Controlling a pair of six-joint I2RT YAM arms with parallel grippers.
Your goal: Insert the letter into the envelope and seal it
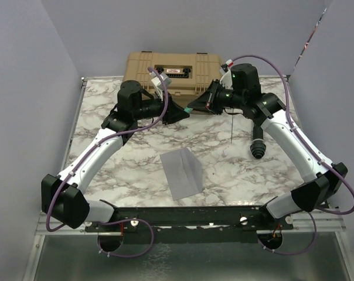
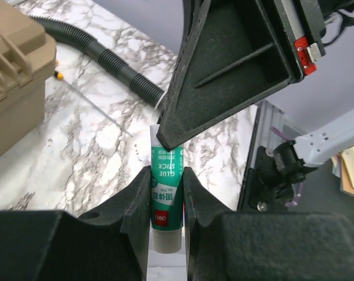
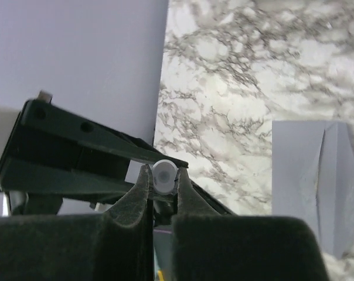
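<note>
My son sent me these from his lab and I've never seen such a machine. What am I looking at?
Two robot arms are bolted to a marble-patterned table. One picture looks down from above; the other two come from cameras on each wrist. A grey envelope lies on the table, with a tan case at the back. The left pincer grips a green glue stick. The right pincer is shut on its white cap end.

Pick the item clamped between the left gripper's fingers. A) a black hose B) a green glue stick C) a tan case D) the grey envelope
B: the left wrist view shows the left gripper shut on an upright green glue stick labelled "GLUE STICK".
</note>
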